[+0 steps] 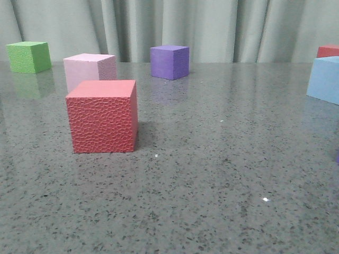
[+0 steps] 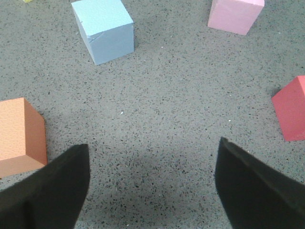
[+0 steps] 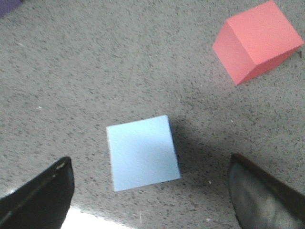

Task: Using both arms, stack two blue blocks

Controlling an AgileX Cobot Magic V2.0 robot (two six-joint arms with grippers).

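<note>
Left gripper (image 2: 152, 183): jaws wide apart above bare speckled grey stone worktop (image 2: 171, 95), with one light sky-blue foam cube (image 2: 103, 29) well ahead, beside a pink foam cube (image 2: 234, 14). Right gripper (image 3: 150, 191): jaws apart, hovering over the second sky-blue foam cube (image 3: 142, 151), not touching.

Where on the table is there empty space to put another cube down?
The biggest bare patch in the front view is the table's middle and near side, between the red cube and the blue block at the right edge. It gets crowded toward the back left, where the green cube, pink cube and purple cube sit.
</note>
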